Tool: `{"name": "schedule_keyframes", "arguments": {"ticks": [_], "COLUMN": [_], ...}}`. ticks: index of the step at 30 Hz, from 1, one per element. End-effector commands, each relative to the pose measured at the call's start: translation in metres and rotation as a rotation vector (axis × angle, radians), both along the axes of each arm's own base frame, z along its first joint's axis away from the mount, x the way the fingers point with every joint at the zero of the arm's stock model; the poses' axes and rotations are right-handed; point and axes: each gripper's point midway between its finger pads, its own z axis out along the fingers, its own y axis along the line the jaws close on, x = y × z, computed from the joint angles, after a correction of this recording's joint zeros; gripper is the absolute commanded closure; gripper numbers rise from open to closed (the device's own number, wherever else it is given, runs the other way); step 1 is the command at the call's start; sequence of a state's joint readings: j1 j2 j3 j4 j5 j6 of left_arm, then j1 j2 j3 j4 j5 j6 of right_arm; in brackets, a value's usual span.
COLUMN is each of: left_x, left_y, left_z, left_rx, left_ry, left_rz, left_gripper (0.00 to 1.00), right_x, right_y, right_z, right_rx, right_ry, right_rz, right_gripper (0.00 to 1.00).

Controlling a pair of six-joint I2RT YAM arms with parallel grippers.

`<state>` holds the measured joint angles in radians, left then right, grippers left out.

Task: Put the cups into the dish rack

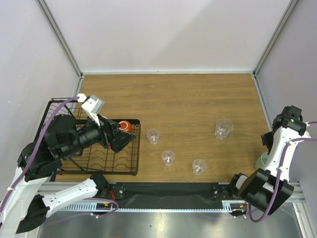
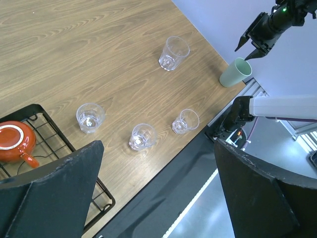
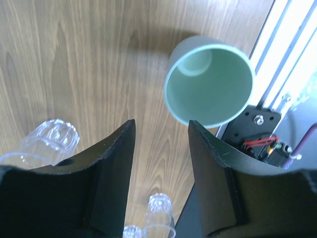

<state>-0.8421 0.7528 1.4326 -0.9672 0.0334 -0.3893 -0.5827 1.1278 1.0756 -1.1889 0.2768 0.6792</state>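
The black wire dish rack [image 1: 94, 161] lies at the table's left. An orange-red cup [image 1: 125, 126] sits in its right end, also in the left wrist view [image 2: 15, 141]. My left gripper [image 1: 124, 141] hangs open over the rack's right edge beside that cup, nothing between its fingers [image 2: 74, 183]. Several clear tumblers stand on the wood, among them [image 1: 154, 136], [image 1: 168, 157], [image 1: 198, 166]. A pale mint-green cup [image 3: 210, 82] stands upright at the right edge. My right gripper [image 3: 161, 129] is open just short of it, with only bare wood between the jaws.
Grey walls close in the table on three sides. The mint-green cup [image 1: 262, 159] stands close to the right wall and the front rail [image 1: 198, 191], half hidden by the right arm. One tumbler [image 3: 49, 141] stands just left of the right gripper's left finger.
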Motion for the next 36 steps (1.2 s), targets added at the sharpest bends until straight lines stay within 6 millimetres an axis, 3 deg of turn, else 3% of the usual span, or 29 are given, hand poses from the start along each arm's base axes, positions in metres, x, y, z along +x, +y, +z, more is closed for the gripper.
{"name": "schedule_keyframes", "arguments": {"ticks": [1,12,15,21,24,27,31,33,34,35,36], "left_x": [0.001,-0.001,-0.003,-0.008,-0.01,-0.013,-0.016,-0.02,-0.021,-0.023,-0.022], "left_y": [-0.002,0.009,0.01,0.009,0.008,0.005,-0.001,-0.004,-0.005,-0.007,-0.009], "left_z": [0.01,0.006,0.005,0.001,0.002,0.002,0.002,-0.001,-0.003,-0.003,-0.007], "left_rx": [-0.004,0.011,0.002,-0.026,-0.049,-0.06,-0.092,-0.11,-0.117,-0.127,-0.132], "left_ry": [-0.037,-0.022,-0.012,0.025,0.034,0.043,0.075,0.087,0.091,0.096,0.098], "left_rz": [-0.017,0.021,0.024,0.02,0.016,0.001,-0.017,-0.04,-0.046,-0.06,-0.058], "left_gripper": [0.0,0.0,0.0,0.01,0.0,0.0,0.0,0.0,0.01,0.0,0.0], "right_x": [0.0,-0.007,-0.007,-0.005,-0.005,-0.006,0.008,0.023,0.041,0.053,0.064], "right_y": [-0.013,-0.012,-0.011,-0.006,-0.006,-0.004,-0.004,-0.002,0.007,0.008,0.014], "right_z": [-0.003,-0.044,-0.051,-0.062,-0.064,-0.063,-0.034,-0.004,0.014,0.052,0.073], "right_rx": [-0.046,0.012,0.021,0.055,0.068,0.081,0.079,0.066,0.093,0.03,0.022], "right_ry": [0.007,0.066,0.064,0.07,0.078,0.092,0.011,-0.113,-0.227,-0.367,-0.46], "right_rz": [0.016,-0.009,-0.011,-0.002,0.001,0.004,-0.006,0.009,0.048,0.079,0.095], "right_gripper": [0.48,0.5,0.64,0.64,0.78,1.0,1.0,1.0,1.0,1.0,1.0]}}
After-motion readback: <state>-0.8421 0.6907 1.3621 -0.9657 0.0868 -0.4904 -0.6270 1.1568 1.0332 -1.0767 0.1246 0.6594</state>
